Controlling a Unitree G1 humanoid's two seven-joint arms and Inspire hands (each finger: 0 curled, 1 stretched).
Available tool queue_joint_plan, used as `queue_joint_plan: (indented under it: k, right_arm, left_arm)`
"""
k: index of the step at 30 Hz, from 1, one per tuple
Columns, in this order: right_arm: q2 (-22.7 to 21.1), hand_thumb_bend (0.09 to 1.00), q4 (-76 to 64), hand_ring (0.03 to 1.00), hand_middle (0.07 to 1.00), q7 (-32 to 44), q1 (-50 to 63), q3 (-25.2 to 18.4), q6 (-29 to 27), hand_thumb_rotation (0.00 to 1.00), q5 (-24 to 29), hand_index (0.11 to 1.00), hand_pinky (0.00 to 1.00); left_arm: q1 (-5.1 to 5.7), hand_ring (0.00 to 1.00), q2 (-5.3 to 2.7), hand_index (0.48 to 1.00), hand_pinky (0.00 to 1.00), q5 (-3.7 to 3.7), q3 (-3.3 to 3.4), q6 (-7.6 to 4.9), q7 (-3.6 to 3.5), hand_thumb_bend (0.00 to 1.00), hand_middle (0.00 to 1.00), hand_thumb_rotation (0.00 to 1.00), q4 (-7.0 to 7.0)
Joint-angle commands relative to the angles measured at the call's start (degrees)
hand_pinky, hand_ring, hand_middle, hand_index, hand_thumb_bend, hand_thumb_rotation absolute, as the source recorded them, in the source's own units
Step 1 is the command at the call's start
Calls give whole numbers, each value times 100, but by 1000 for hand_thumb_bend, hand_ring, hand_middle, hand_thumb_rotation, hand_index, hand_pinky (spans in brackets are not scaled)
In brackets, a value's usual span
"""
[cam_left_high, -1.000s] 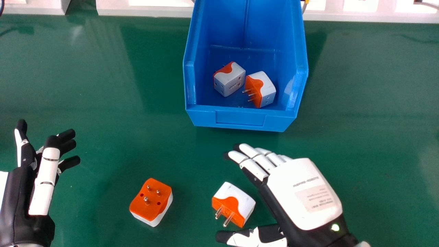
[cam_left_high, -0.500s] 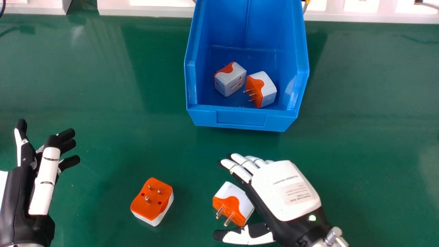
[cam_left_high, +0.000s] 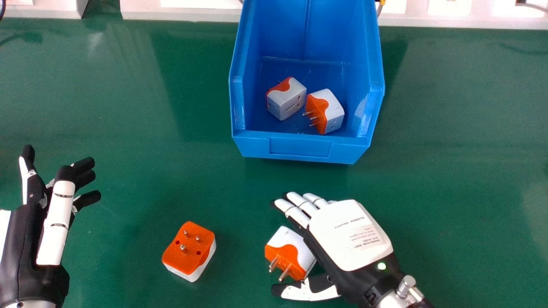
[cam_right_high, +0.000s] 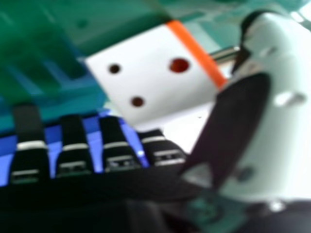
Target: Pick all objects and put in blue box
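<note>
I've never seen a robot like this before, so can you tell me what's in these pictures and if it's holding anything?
This is a robot shaped a bit like a person, with two hands. One picture looks down from its head. The other comes from a camera at its right hand, so you see its own fingers up close.

On the green table is a blue box with two orange and white plugs in it. Two more lie outside: one pins-up, and one between the fingers and thumb of the right hand. That hand is open around it and doesn't seem to be gripping it. The left hand is open and holds nothing.
</note>
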Motion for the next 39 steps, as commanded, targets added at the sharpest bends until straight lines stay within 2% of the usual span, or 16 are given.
queue_joint_plan:
  k: [1,4,8,10,12,14,15,16,18,20,24,26,28,32,37,39]
  right_arm:
    - [-26,480,127,854,895,-41,-42,51,-10,522,-5,871,715]
    - [-38,466,255,837,881,-137,-102,95,-21,497,-10,859,695]
    - [-53,471,559,745,785,-570,-262,189,-145,414,-61,765,622]
    - [-36,462,770,656,694,-771,-349,210,-264,365,-1,687,552]
    - [-22,485,963,503,551,-842,-433,218,-377,215,91,549,431]
    - [-14,505,1099,386,476,-739,-501,211,-452,71,212,518,335]
    - [-17,508,1142,347,461,-665,-523,203,-495,46,301,511,300]
    - [-41,510,1131,304,447,-513,-533,196,-516,26,385,506,258]
    - [-79,492,1129,253,357,-288,-552,170,-627,113,621,484,201]
    - [-94,484,1158,222,312,-219,-571,151,-708,147,782,475,170]
    - [-85,481,1149,190,275,-44,-570,109,-744,156,1024,472,145]
    - [-66,481,1148,189,271,-61,-572,99,-754,155,1058,471,143]
    - [-54,480,1114,191,274,-54,-571,98,-734,155,1080,471,142]
    - [-62,481,730,181,264,-22,-459,20,-702,149,1136,471,132]
    - [-124,484,-326,134,205,-11,-126,-240,-725,144,1193,470,91]
    - [-143,483,-887,123,190,96,-19,-375,-636,146,1143,470,79]
  left_arm:
    - [-32,829,74,828,755,-49,41,-132,-33,520,820,820,-37]
    - [-42,825,77,824,747,5,41,-131,-2,524,817,823,-35]
    - [-47,826,72,821,752,-18,42,-51,17,527,815,816,-102]
    - [-57,827,87,820,753,-22,44,-30,12,528,815,819,-103]
    - [-67,829,94,821,756,-21,39,-23,16,524,817,823,-107]
    - [-83,826,94,820,753,-34,37,-46,8,512,816,826,-93]
    - [-92,826,91,820,752,-45,37,-41,7,509,815,825,-92]
    - [-98,824,97,820,751,-25,35,-52,11,505,814,824,-80]
    - [-111,822,100,820,749,1,35,-67,22,501,812,828,-67]
    - [-119,823,98,822,747,6,32,-71,28,490,814,833,-70]
    - [-130,821,115,818,744,0,30,-72,12,492,812,831,-47]
    - [-152,820,133,819,741,-42,37,-84,-37,498,812,834,1]
    - [-158,822,125,820,744,-52,38,-65,-33,503,813,831,-16]
    - [-163,823,120,822,740,-10,38,-88,-20,486,814,836,-6]
    - [-184,824,106,820,745,10,36,-68,9,510,813,830,18]
    - [-192,825,107,818,748,3,27,-81,-4,501,813,832,25]
